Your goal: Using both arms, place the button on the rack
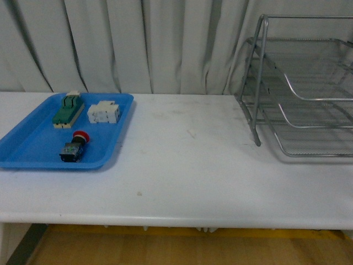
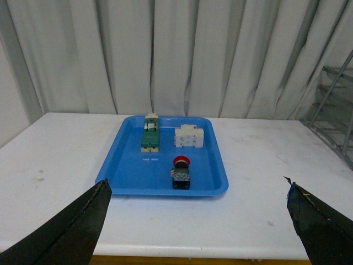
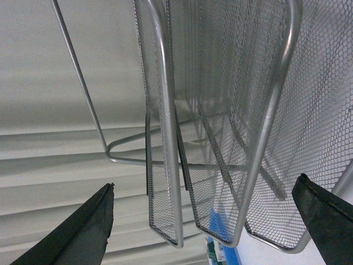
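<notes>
Left claw [image 2: 197,182] well short of button [image 2: 181,172]

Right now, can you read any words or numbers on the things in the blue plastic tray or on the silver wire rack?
No text can be read in any view.
Red-capped, black-and-blue push-button: small marks on its body, too blurred to read.
Green-and-cream switch block: nothing legible.
White boxy component: dark specks only, too small.
Silver wire-mesh rack: no label visible.

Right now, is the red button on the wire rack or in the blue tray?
In the tray. The button lies in the blue tray, near its front edge; the rack stands far to the right.
</notes>
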You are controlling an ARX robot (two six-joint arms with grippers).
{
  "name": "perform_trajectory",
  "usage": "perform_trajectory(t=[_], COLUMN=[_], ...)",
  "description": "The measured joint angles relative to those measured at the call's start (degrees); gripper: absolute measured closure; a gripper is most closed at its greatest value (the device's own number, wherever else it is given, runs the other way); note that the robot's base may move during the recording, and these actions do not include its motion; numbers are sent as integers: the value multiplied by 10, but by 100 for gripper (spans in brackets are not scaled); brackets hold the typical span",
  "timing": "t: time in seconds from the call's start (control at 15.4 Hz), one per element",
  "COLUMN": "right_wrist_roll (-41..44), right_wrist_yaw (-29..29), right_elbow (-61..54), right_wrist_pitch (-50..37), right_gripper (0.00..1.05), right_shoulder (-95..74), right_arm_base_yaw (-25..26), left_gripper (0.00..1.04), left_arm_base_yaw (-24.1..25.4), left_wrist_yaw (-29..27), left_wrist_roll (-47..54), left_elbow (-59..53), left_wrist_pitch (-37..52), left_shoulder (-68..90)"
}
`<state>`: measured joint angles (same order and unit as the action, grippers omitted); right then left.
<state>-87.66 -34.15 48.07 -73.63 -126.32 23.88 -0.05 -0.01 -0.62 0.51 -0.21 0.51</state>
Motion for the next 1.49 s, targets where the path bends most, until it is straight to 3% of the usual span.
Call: perform_trajectory(t=[0.78,1.49], right_wrist_roll=[102,127], right_wrist_yaw=[-4,-7], right_elbow=[74,90], right_wrist_pitch=[-1,0], right_gripper=[6,6], right_shoulder=[-79,-117], right_arm_base_yaw=[-23,-37], left_gripper=[7,7], left_arm_base_yaw=[0,0], left_wrist_yaw=[0,0], left_wrist_roll=[0,0], left_elbow=[0,0], left_wrist_pitch=[0,0], left_shoulder=[0,0])
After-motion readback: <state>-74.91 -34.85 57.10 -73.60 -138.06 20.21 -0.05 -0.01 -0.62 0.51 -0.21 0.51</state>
